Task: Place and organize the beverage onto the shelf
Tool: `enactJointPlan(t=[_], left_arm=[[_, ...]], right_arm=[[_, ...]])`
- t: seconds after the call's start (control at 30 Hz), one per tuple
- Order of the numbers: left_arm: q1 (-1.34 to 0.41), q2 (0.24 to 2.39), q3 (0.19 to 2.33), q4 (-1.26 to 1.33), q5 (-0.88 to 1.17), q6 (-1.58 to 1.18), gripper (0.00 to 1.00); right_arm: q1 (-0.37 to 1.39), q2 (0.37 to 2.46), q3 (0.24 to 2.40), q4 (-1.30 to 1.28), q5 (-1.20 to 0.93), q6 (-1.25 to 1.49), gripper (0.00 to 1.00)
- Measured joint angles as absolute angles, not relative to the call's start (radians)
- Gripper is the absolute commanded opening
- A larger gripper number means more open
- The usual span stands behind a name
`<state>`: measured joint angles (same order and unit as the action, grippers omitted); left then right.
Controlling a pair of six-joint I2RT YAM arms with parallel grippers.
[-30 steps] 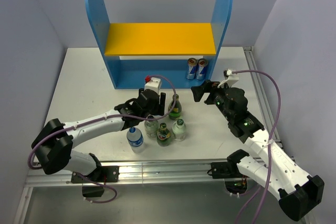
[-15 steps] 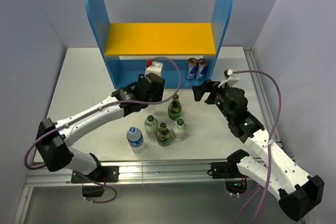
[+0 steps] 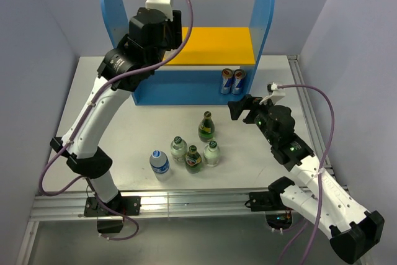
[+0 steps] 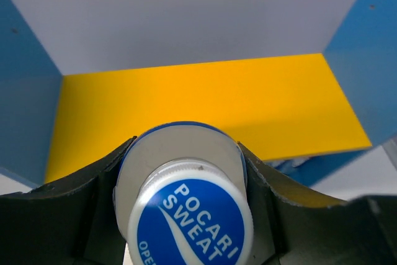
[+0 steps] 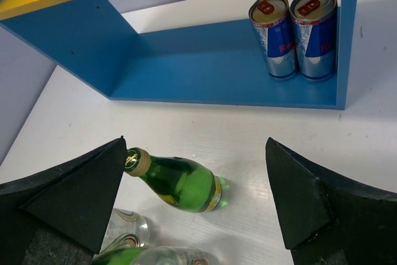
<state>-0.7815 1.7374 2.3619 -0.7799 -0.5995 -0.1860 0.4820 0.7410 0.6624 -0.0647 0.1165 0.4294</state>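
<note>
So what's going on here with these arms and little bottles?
The left end effector holds a Pocari Sweat bottle up by the yellow upper board of the shelf. The right end effector hangs open near a dark green bottle, one of five bottles standing on the table. Two cans sit on the shelf's lower level.

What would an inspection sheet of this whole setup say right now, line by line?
Surface: white table, no spills seen.
Job's things: blue shelf at the back, nothing seen on its yellow board; one clear bottle held above that board; five more bottles standing grouped on the table.
Clutter: two cans on the lower level, right end.
Grippers: left gripper shut on the clear bottle; right gripper open, over the table near a green bottle.
Cables: purple cables loop off both wrists, touching no bottle.
Surroundings: plain pale walls; metal rail at the near edge.
</note>
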Motion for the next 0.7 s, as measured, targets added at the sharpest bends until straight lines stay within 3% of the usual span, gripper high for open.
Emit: enactJointPlan(t=[0.7], left_arm=[[-0.336, 1.885, 2.352, -0.749, -0.413, -0.150, 0.03]], right_arm=[[0.482, 0.720, 0.659, -0.064, 0.126, 0.429, 0.99]])
